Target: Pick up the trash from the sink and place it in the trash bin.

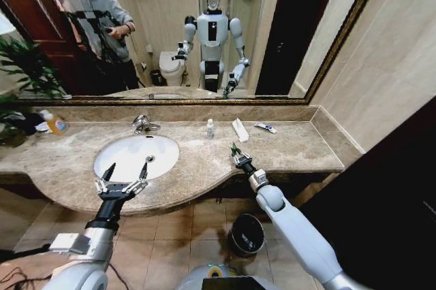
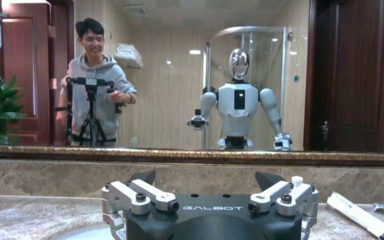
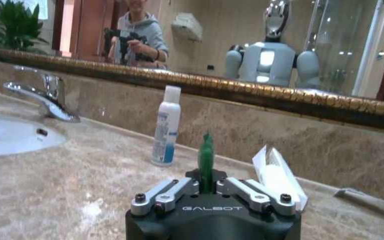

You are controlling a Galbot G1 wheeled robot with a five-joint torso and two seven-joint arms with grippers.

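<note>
Right pincer [image 1: 235, 150]: over the counter [image 1: 197, 167] to the right of the sink [image 1: 136, 156], fingers closed on the green wrapper [image 3: 206, 160].
Green wrapper: crinkled, bright green, tapering to a point; stands upright between the closed fingers, its tip well clear of them.
Left pincer [image 1: 125, 171]: at the front edge of the sink, spread wide with nothing between its fingers.
Sink: white oval basin, chrome faucet [image 1: 142, 124] at the back, set in beige-brown marble.
Small white bottle [image 1: 210, 129]: upright on the counter near the back wall, white with blue print low on its side.
Flat white packet [image 1: 240, 129]: lies on the counter just right of the bottle.
Blue-and-white tube [image 1: 266, 127]: lies flat on the counter, right of the packet.
Trash bin [image 1: 246, 234]: round and dark with a shiny rim, on the tiled floor below the counter, under the right arm.
Orange bottle with blue-and-white label [image 1: 56, 124]: at the far left of the counter, beside the plant [image 1: 20, 72].
</note>
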